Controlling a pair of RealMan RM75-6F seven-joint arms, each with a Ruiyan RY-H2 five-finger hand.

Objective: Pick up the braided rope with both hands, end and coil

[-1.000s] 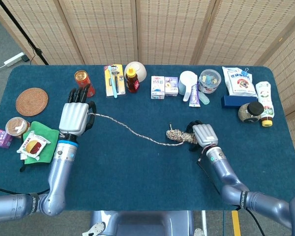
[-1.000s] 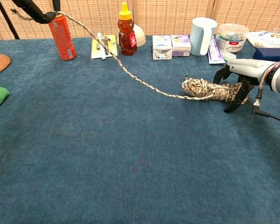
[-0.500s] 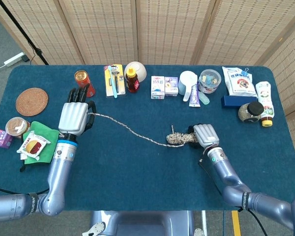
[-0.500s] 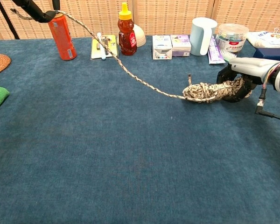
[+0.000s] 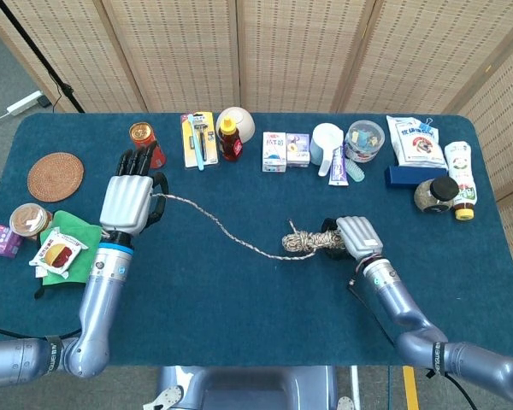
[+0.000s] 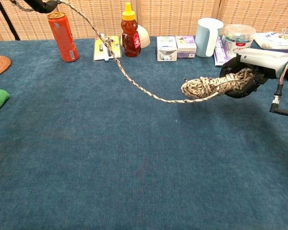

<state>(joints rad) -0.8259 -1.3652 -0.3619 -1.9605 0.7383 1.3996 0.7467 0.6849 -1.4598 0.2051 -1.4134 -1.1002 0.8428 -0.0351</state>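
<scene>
The braided rope point(image 5: 215, 224) is a thin speckled cord running from a loose end at the left to a bundled coil point(image 5: 310, 241) at the right. My left hand point(image 5: 128, 198) grips the loose end point(image 6: 62, 4) high above the table, at the top left of the chest view. My right hand point(image 5: 357, 237) grips the coil point(image 6: 209, 85), which hangs clear of the blue cloth in the chest view. The cord point(image 6: 134, 82) sags between the two hands without touching the table.
A red can point(image 5: 145, 142), razor pack point(image 5: 198, 139), honey bottle point(image 5: 230, 139), small boxes point(image 5: 285, 150), white cup point(image 5: 326, 143) and other packages line the back edge. A wicker coaster point(image 5: 55, 176), green cloth point(image 5: 67, 246) and snacks lie at the left.
My right hand closed around the coil and lifted it off the table. My left hand kept the rope end high, so the cord now hangs in the air.
</scene>
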